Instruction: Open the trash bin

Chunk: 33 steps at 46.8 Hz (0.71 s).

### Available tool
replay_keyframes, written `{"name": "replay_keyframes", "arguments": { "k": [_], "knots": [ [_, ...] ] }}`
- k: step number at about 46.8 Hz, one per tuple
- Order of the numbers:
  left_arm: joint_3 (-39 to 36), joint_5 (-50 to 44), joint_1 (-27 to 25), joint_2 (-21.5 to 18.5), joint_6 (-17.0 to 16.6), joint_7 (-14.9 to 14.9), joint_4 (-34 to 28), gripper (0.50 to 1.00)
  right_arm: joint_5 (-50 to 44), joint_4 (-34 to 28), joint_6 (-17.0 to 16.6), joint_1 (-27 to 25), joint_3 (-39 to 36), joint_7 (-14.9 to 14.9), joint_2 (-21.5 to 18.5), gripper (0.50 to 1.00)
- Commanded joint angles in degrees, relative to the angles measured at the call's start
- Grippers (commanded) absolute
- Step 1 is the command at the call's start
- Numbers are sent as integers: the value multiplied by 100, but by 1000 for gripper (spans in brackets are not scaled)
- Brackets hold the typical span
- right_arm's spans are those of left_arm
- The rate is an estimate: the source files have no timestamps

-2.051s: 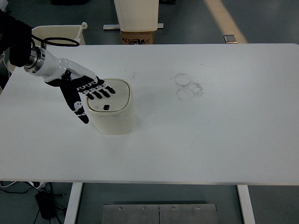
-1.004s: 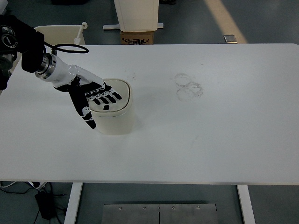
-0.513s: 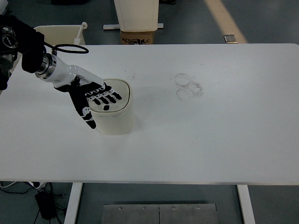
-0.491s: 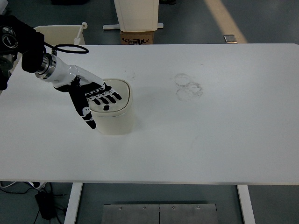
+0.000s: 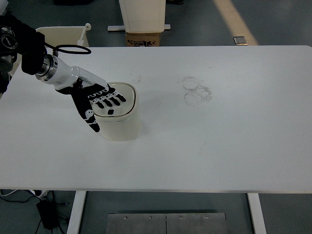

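Since two seconds ago the left robot hand has slid further over the trash bin, and since half a second ago it has drawn back and up only slightly; the bin itself has not shifted and its lid is still down.

The palm and the back part of the lid under the robot hand are hidden, so whether the fingertips press on the lid or only hover just above it cannot be told. The small dark button near the lid's front edge shows just beyond the fingertips, on their near side, uncovered. The arm is cut off at the picture's left edge, where only its black upper part, a silver wrist ring and a looping black cable can be seen. The right arm does not show.

The robot hand lies flat, palm down, with its four fingers spread out and pointing right across the lid, holding nothing. The thumb sticks out toward the near edge, hanging down beside the bin's left wall. The forearm slants from the upper left down to the wrist.

The bin stands upright on the white counter, directly under the fingers. Faint grey ring marks lie well to the right of the robot hand.
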State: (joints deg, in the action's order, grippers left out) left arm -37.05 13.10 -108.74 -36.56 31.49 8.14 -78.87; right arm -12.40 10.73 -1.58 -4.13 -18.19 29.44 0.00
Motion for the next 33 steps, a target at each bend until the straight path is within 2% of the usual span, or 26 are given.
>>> {"name": "replay_keyframes", "arguments": {
  "k": [1,16,33],
  "knots": [
    [127,-9,-15,-9,6,-6,108,1000,0,-1,0,0,0,0,0,991],
    [655,-193,-331,-79,42,-6,381,1000,0,8,0,0,0,0,0,991],
    [1314,-281,-261,-140,42,-14,1058,1000,0,-1,0,0,0,0,0,991]
  ]
}}
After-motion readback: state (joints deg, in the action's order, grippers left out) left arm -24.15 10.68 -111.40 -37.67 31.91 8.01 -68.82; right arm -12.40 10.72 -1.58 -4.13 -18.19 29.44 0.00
